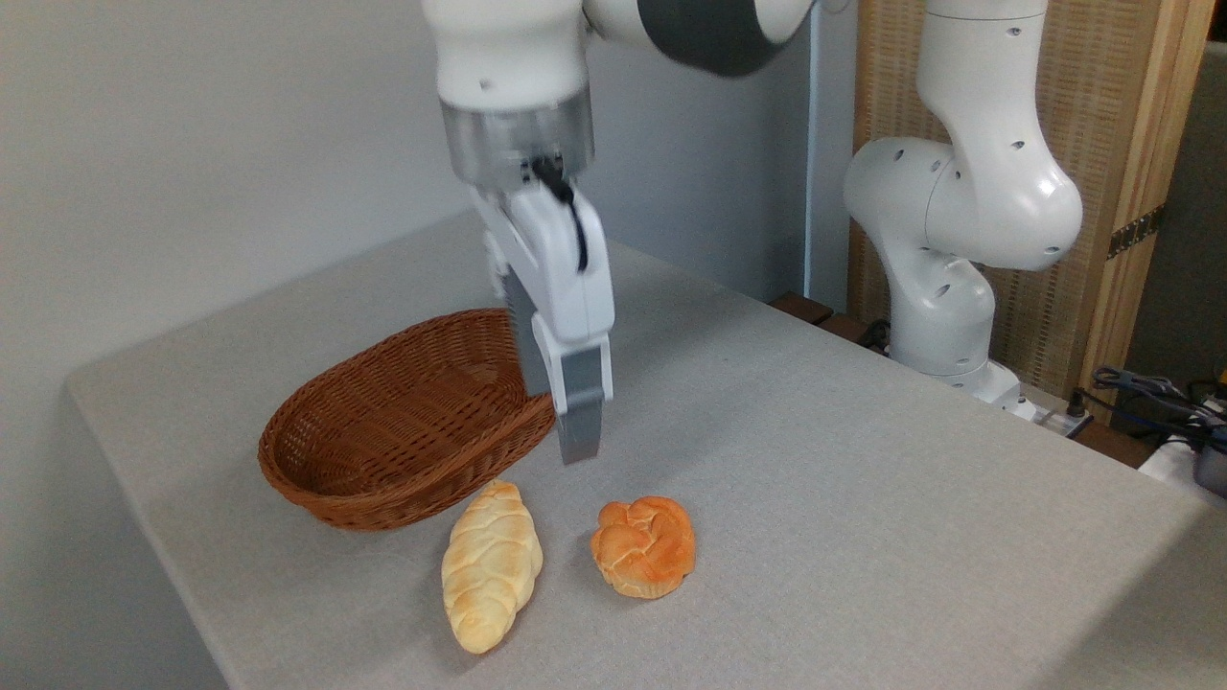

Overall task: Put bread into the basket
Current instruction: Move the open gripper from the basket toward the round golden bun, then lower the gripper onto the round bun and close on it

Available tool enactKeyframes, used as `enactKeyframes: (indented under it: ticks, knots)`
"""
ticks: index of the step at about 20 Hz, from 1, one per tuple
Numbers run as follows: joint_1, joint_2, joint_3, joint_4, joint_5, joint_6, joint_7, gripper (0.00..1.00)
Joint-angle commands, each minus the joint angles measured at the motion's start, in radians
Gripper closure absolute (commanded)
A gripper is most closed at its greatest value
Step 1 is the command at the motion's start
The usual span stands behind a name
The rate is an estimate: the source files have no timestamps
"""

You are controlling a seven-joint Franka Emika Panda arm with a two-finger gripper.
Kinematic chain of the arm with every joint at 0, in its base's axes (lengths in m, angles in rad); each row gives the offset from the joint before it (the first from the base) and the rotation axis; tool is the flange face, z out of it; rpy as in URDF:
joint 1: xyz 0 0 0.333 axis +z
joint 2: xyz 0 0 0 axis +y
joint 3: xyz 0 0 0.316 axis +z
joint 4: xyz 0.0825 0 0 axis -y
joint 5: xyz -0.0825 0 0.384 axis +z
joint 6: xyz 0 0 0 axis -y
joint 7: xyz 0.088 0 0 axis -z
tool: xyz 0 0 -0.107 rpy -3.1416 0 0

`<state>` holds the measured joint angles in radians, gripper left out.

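The bread (pixel 644 546), a small round orange-golden knotted bun, lies on the grey table near its front edge. The brown woven wicker basket (pixel 403 479) sits to its left and further back, with nothing in it. My gripper (pixel 564 426) hangs pointing down in the air, beside the basket's right end and above and slightly left of the bun, touching neither. I see it side-on: the near grey finger (pixel 580 422) shows fully and the far finger stands apart behind it. Nothing is between them.
A longer pale-yellow braided loaf (pixel 491 565) lies just in front of the basket, left of the bun. The arm's white base (pixel 944 287) stands at the table's far right. Cables (pixel 1150 393) lie beyond the right edge.
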<state>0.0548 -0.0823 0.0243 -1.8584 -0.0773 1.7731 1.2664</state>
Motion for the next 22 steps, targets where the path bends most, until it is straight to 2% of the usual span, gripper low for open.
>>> enactKeyframes:
  ticks: [1, 3, 5, 7, 12, 13, 14, 15, 17, 19, 22]
  knots:
    - [0.031, -0.048, -0.001, -0.143, -0.006, 0.058, 0.200, 0.00]
    - [0.033, -0.057, 0.000, -0.218, -0.004, 0.155, 0.232, 0.00]
    - [0.031, -0.057, -0.001, -0.283, 0.027, 0.224, 0.264, 0.00]
    - [0.031, -0.056, -0.001, -0.306, 0.065, 0.238, 0.289, 0.00]
    - [0.023, -0.024, -0.004, -0.329, 0.073, 0.250, 0.332, 0.00]
    - [0.023, -0.024, -0.004, -0.329, 0.073, 0.261, 0.333, 0.03]
    - [0.023, -0.016, -0.004, -0.331, 0.074, 0.276, 0.346, 0.29]
    - [0.023, -0.010, -0.004, -0.331, 0.074, 0.281, 0.350, 0.45]
    - [0.023, -0.007, -0.004, -0.331, 0.074, 0.284, 0.353, 0.67]
    - [0.023, -0.001, -0.004, -0.331, 0.074, 0.284, 0.366, 0.76]
    - [0.023, -0.001, -0.004, -0.328, 0.073, 0.282, 0.389, 0.77]
